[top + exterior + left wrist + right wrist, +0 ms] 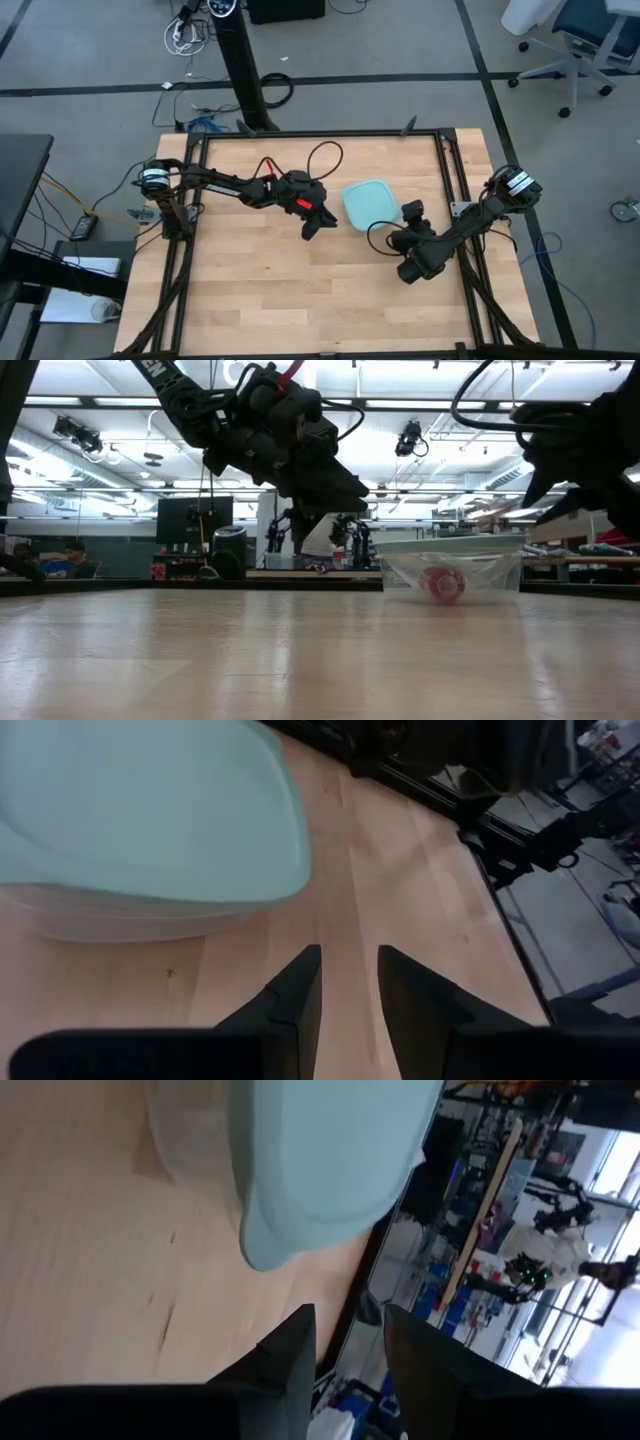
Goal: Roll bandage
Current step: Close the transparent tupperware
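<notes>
The bandage (441,582) is a small red roll. It lies on the floor of a clear tub (400,575) under a light-blue lid (372,203), right of the table's middle. It shows only in the low view, through the tub's wall. My left gripper (318,224) hovers just left of the tub, above the table. It is open, with bare wood between its fingers (300,990). My right gripper (410,212) hovers at the tub's right side. It is also open and nothing is between its fingers (290,1350). The lid (320,1160) fills much of both wrist views.
A black frame rail (455,200) runs along the table's right edge, close behind my right arm. Bare wooden tabletop (300,300) lies toward the near edge. Cables loop over the far side of the table (325,150).
</notes>
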Tool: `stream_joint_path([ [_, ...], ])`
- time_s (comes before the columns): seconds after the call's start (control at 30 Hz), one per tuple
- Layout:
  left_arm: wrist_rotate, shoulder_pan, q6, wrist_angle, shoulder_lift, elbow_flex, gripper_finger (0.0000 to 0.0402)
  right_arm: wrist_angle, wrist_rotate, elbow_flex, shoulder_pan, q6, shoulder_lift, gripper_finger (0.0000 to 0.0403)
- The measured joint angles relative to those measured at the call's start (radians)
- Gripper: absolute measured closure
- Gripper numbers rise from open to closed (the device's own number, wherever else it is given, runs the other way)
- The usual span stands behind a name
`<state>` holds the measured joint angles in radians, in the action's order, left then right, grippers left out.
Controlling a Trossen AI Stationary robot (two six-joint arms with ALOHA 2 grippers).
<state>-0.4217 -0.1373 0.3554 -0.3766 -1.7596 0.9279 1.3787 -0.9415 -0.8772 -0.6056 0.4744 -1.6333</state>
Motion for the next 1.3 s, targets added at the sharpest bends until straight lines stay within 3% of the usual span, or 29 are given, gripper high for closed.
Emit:
stream_joint_path([
  [0.3,0.000,0.016,-0.003,-0.053,0.000,0.000,0.0298,0.144,0.055,0.000,-0.027,0.203,0.010,0.0285],
  [0.53,0.177,0.009,-0.026,-0.044,-0.006,0.056,0.0298,0.079,0.049,0.000,-0.054,0.454,0.144,0.0285],
  [0.7,0.220,-0.027,-0.079,0.058,-0.046,0.181,0.0298,-0.136,0.065,0.044,-0.011,0.438,0.286,0.0288],
  [0.9,0.170,-0.078,-0.089,0.135,-0.138,0.302,0.0298,-0.248,0.137,0.139,0.090,0.482,0.451,0.0289],
  [1.07,0.148,-0.085,-0.090,0.137,-0.202,0.350,0.0298,-0.270,0.192,0.217,0.175,0.507,0.588,0.0289],
  [1.2,0.161,-0.093,-0.105,0.134,-0.230,0.355,0.0298,-0.390,0.333,0.306,0.276,0.432,0.664,0.0289],
  [1.3,0.175,-0.104,-0.115,0.153,-0.232,0.355,0.0298,-0.492,0.345,0.371,0.332,0.378,0.712,0.0289],
])
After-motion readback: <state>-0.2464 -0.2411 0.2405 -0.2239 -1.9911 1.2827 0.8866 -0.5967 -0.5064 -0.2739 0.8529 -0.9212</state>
